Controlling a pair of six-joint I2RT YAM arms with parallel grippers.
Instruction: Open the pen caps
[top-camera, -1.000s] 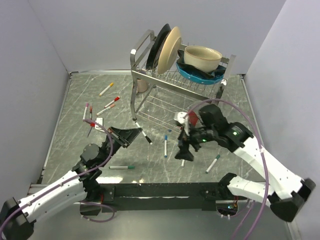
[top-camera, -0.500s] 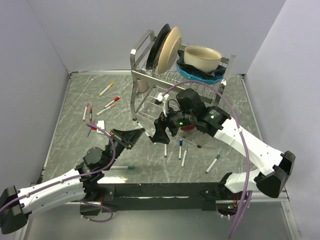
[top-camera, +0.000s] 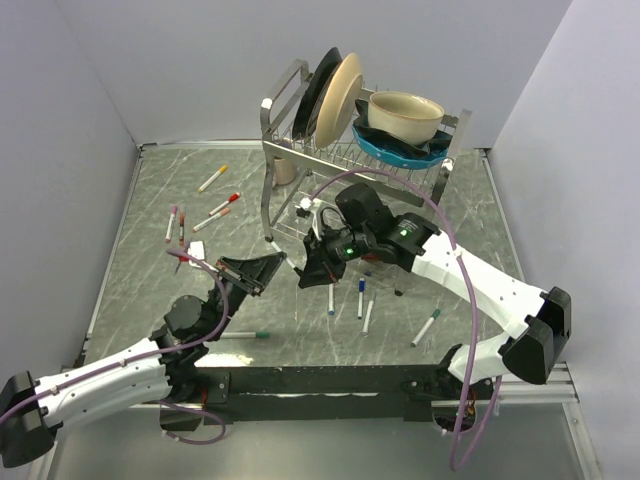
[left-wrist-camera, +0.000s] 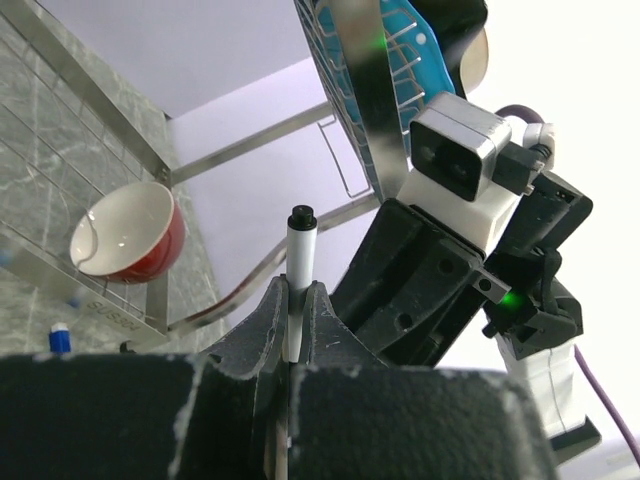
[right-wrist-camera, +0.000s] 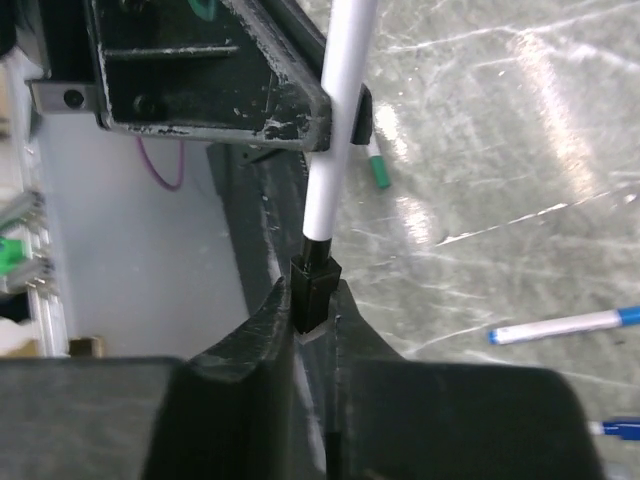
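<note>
The step in hand is uncapping one marker, in the centre of the top view. The left gripper (left-wrist-camera: 297, 297) is clamped on the white pen barrel (right-wrist-camera: 341, 110). The right gripper (right-wrist-camera: 313, 303) is closed on its black cap (right-wrist-camera: 314, 280). Next, I judge, a straight pull along the barrel is needed.

the black cap (right-wrist-camera: 313, 290) is sitting on the 6 o'clock end of an upright white pen (right-wrist-camera: 340, 120), and the right gripper (right-wrist-camera: 313, 305) is pinching it. seen from above, a yellow cap (top-camera: 223, 170), a red cap (top-camera: 235, 197) and a pink cap (top-camera: 173, 210) are lying toward 10 o'clock on the table. a green cap (top-camera: 262, 333) is lying toward 7 and a blue cap (top-camera: 331, 273) toward 5.
</note>
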